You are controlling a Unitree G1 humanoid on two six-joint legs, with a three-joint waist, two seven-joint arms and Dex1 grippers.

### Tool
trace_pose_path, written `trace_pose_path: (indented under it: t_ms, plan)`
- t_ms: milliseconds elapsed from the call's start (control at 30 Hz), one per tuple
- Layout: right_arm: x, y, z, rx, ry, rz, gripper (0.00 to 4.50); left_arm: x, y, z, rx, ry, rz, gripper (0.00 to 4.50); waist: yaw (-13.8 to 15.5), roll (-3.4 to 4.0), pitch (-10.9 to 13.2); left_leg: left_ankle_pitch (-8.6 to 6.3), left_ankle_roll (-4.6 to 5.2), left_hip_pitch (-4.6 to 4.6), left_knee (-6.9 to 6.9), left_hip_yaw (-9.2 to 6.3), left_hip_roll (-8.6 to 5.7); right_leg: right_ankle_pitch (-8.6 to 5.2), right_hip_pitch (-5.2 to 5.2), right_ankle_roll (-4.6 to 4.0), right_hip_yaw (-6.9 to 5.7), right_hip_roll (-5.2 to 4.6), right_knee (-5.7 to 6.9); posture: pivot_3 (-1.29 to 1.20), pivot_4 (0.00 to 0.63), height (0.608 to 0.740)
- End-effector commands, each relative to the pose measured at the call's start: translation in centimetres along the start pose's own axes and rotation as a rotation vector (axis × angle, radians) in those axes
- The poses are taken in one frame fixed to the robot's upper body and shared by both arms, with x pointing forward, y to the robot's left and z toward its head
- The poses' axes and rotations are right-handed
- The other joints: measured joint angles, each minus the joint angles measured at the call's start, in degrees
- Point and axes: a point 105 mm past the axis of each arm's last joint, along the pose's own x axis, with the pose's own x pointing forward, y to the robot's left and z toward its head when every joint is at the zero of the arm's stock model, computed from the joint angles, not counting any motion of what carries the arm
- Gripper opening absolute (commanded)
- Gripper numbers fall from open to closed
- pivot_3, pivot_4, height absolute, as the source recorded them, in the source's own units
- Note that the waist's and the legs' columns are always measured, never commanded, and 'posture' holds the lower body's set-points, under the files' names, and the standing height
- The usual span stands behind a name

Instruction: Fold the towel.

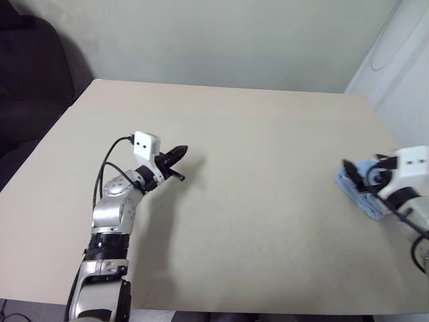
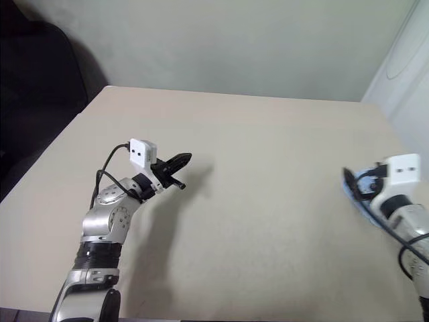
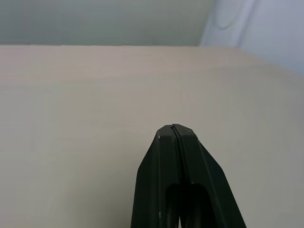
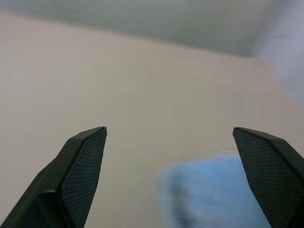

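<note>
R hand open, partly hiding blurred towel at table edge.

A: How's the table seen?
B: From above, looking forward and down, by both head views; nearly the same tabletop is shared. Each wrist view is set low and close, aimed along its own fingers across the same tabletop toward the wall.

A plain beige table carries 1 bunched light-blue towel near its right edge.
</note>
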Motion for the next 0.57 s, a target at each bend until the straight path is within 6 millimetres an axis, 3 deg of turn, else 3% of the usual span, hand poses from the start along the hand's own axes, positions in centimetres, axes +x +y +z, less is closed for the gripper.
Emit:
trace_pose_path:
  t_ms: [33,133,233,367,567]
  plan:
    - [2.4,3.3,-0.1,0.003,-0.035,0.114,4.49,0.7,-0.8,1.2,0.06,-0.047,-0.027,0.0,0.1,-0.05,0.0,0.07,0.11,-0.02,0.01,0.0,-0.01,0.21,0.0,-0.3,0.0,-0.01,-0.01,0.0,0.15,0.74]
    - [4.4,5.4,-1.8,0.021,-0.012,0.164,4.49,1.5,-1.7,0.9,0.076,-0.04,-0.05,0.0,0.7,-0.11,0.0,0.09,0.07,-0.03,0.02,-0.14,-0.07,0.32,0.05,-0.43,-0.02,-0.04,-0.05,0.0,0.15,0.74]
    - [5.2,5.9,-2.4,0.05,-0.014,0.173,4.49,2.0,-1.8,0.7,0.072,-0.039,-0.048,0.0,1.2,-0.09,0.0,0.09,0.0,-0.09,0.04,-0.17,-0.11,0.38,0.03,-0.54,-0.03,-0.11,-0.04,0.0,0.15,0.74]
    - [5.1,6.2,-3.1,0.073,-0.023,0.16,4.49,1.8,-3.0,-0.8,0.093,0.003,-0.087,0.0,1.1,-0.09,0.0,0.06,-0.06,-0.12,0.02,-0.14,-0.08,0.45,-0.03,-0.64,-0.1,-0.1,-0.05,0.0,0.15,0.74]
    - [4.6,6.4,-3.1,0.08,-0.027,0.156,4.49,1.1,-3.1,-1.4,0.075,0.024,-0.083,0.0,0.9,-0.11,0.0,-0.07,-0.45,-0.05,-0.03,-0.16,-0.04,0.48,-0.03,-0.68,-0.12,-0.06,-0.03,0.0,0.15,0.74]
